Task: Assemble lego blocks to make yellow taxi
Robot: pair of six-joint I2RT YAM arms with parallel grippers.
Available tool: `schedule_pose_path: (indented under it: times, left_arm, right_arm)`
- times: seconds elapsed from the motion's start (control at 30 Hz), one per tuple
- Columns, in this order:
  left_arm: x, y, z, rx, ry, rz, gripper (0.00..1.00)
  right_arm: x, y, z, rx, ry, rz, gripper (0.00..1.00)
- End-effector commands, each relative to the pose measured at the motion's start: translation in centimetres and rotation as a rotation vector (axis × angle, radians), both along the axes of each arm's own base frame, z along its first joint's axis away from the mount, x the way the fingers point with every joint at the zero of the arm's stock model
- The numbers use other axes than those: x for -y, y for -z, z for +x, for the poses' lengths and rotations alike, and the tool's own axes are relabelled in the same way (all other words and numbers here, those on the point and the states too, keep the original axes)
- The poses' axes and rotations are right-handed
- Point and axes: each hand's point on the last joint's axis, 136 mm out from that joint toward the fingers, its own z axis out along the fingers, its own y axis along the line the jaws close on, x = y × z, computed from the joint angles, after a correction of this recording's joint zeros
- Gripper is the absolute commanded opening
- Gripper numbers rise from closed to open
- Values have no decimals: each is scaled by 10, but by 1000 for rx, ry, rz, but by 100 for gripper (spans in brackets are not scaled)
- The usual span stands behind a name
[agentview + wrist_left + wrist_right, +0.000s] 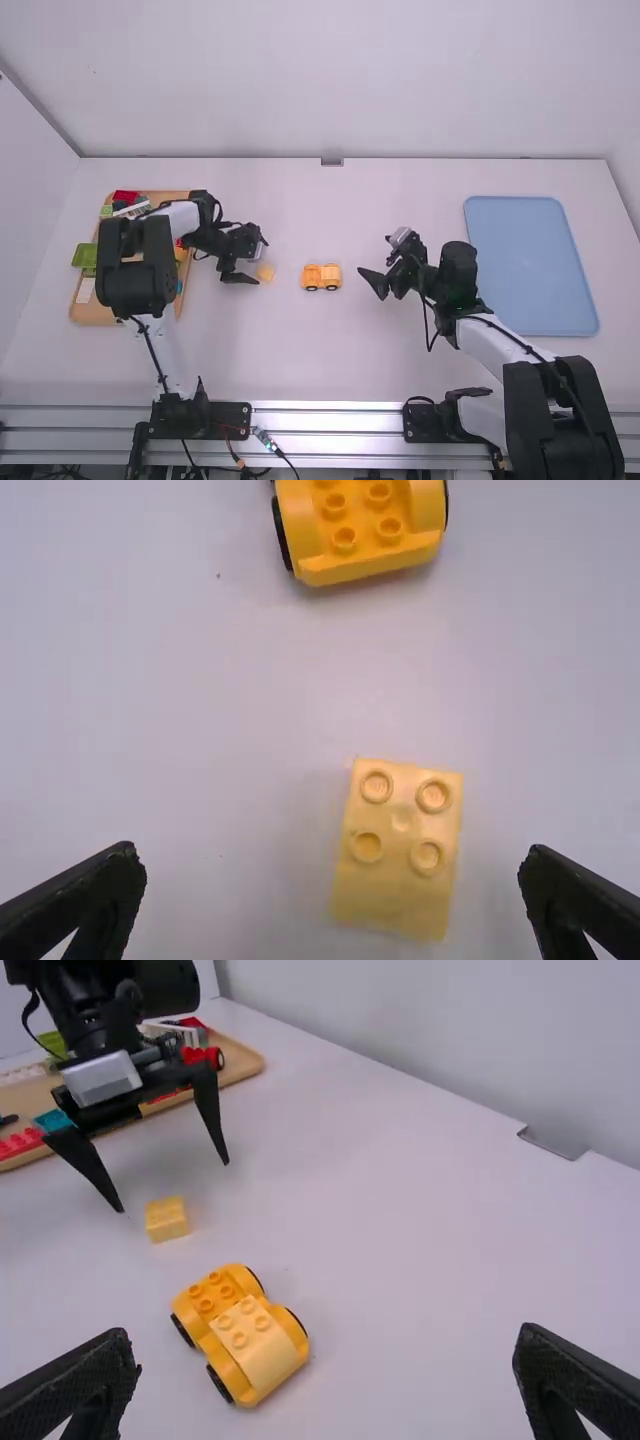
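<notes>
Left wrist view: released left claw [332, 851] near an off-centre pale block [397, 865], which uneven contact could skew; right claw [327, 1333] released.

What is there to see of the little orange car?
The car has a plastic-looking orange body with studs and black wheels. A paler studded block sits on one end. It stands on its wheels on the white table, apart from a loose yellow block. Neither the left fingers nor right fingers touch it.
</notes>
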Motion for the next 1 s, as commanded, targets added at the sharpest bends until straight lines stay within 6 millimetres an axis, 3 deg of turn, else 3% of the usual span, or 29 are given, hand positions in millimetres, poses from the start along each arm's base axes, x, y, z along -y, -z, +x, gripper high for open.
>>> schedule_pose_path:
  times: [0.0, 0.33, 0.57, 0.67, 0.8, 0.97]
  left_arm:
    - [7, 15, -15, -22, 36, -13, 99]
    - [17, 15, -15, -21, -10, -92, 95]
    - [20, 15, -17, -46, -23, -97, 84]
    - [24, 14, -16, -72, -50, -108, 71]
    - [23, 15, -17, -76, -48, -100, 61]
    - [25, 16, -18, -80, -40, -92, 63]
  right_arm:
    - [-2, -3, -4, 2, -9, 11, 99]
    - [-5, -2, -5, -7, -16, 17, 99]
    - [-9, 0, -5, -2, -11, -1, 99]
    - [-9, 0, -6, -5, -14, -1, 99]
    - [-10, 0, -6, -4, -16, -1, 99]
    - [-10, 0, -7, -6, -16, -1, 99]
